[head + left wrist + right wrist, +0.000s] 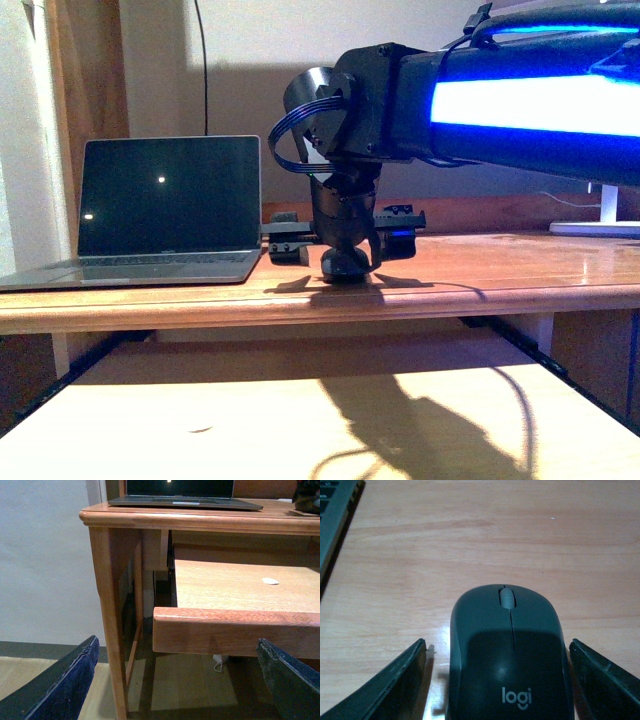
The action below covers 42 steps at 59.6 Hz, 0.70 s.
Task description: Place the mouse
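The dark grey mouse [507, 655], with a grey scroll wheel and a "logi" mark, lies on the wooden desk top. My right gripper [497, 680] is open around it, one finger on each side, with a gap between each finger and the mouse. In the front view the right gripper [345, 262] points down at the desk to the right of the laptop, and the mouse [343, 266] shows as a dark lump under it. My left gripper [182, 682] is open and empty, low in front of the pull-out shelf.
An open laptop [165, 205] stands at the left of the desk top [480, 270]; its corner shows in the right wrist view [332, 525]. A pull-out shelf [235, 625] sits below the desk, with a small flat white oval [270, 581] on it. A white stand base [598, 226] is far right.
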Each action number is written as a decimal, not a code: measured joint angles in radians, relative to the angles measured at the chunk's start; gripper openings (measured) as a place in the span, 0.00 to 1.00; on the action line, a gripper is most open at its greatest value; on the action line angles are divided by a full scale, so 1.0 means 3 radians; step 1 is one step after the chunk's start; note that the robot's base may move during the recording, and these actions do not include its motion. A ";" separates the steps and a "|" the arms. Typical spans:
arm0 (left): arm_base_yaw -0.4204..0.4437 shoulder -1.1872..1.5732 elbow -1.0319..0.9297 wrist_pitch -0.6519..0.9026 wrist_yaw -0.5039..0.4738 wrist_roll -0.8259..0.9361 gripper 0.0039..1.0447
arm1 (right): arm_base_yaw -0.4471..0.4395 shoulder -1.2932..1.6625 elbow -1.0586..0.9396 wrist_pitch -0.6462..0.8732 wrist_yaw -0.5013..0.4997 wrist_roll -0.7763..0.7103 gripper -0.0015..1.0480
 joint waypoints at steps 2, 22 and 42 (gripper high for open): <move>0.0000 0.0000 0.0000 0.0000 0.0001 0.0000 0.93 | -0.0009 -0.0089 -0.0177 0.0184 -0.0074 0.0010 0.92; 0.0000 0.0000 0.0000 0.0000 0.0000 0.0000 0.93 | -0.0343 -0.1910 -0.2908 0.1973 -0.0813 0.0090 0.93; 0.0000 0.0000 0.0000 0.0000 0.0000 0.0000 0.93 | -0.1063 -0.3731 -0.5544 0.2761 -0.2130 -0.0175 0.93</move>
